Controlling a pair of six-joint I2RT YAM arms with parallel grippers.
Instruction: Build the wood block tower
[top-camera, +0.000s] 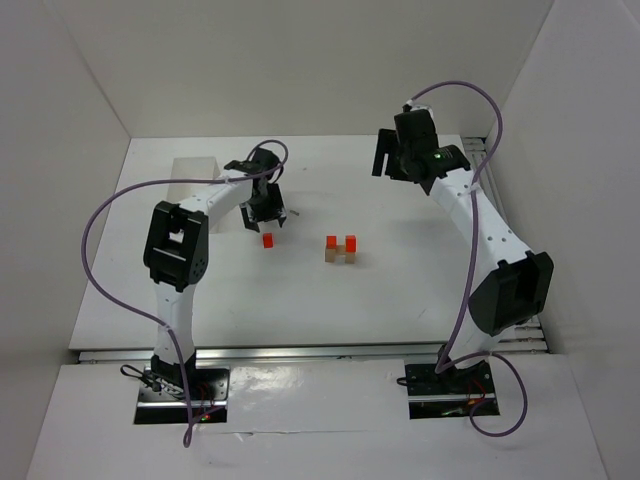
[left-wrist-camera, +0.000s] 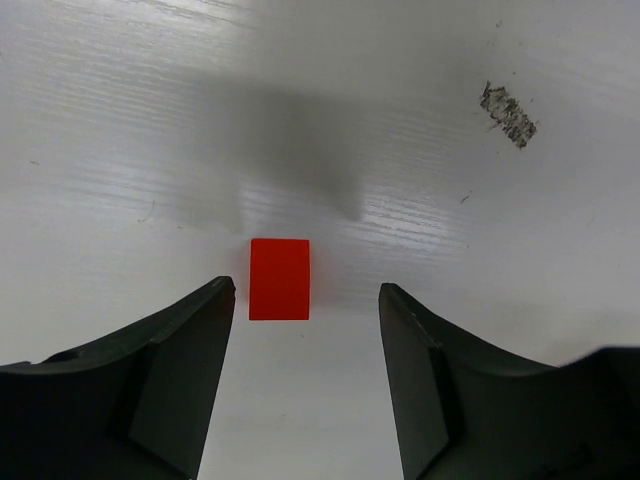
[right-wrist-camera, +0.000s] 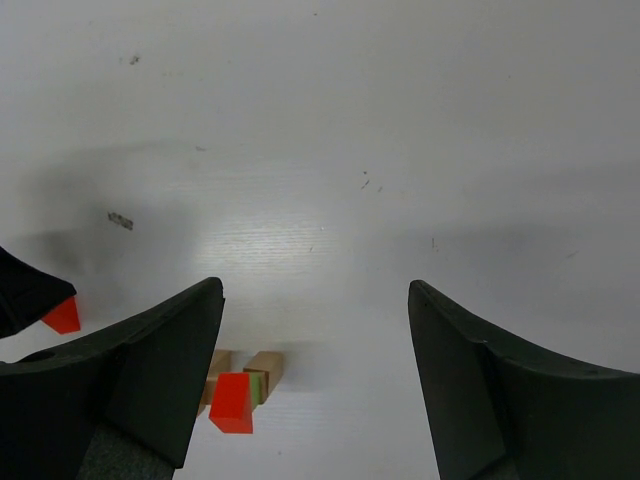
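Observation:
A loose red block (top-camera: 268, 240) lies on the white table just in front of my left gripper (top-camera: 267, 218). In the left wrist view the red block (left-wrist-camera: 279, 279) sits just ahead of the fingertips, nearer the left finger, and the left gripper (left-wrist-camera: 306, 295) is open and empty. The partly built tower (top-camera: 341, 250) stands mid-table: tan blocks with two red blocks on top. In the right wrist view it (right-wrist-camera: 240, 385) shows red, tan and a lime green block. My right gripper (right-wrist-camera: 315, 290) is open, empty, raised far behind the tower (top-camera: 386, 156).
A white box (top-camera: 195, 170) stands at the back left behind the left arm. White walls enclose the table on the left, back and right. A dark scuff (left-wrist-camera: 508, 112) marks the table beyond the red block.

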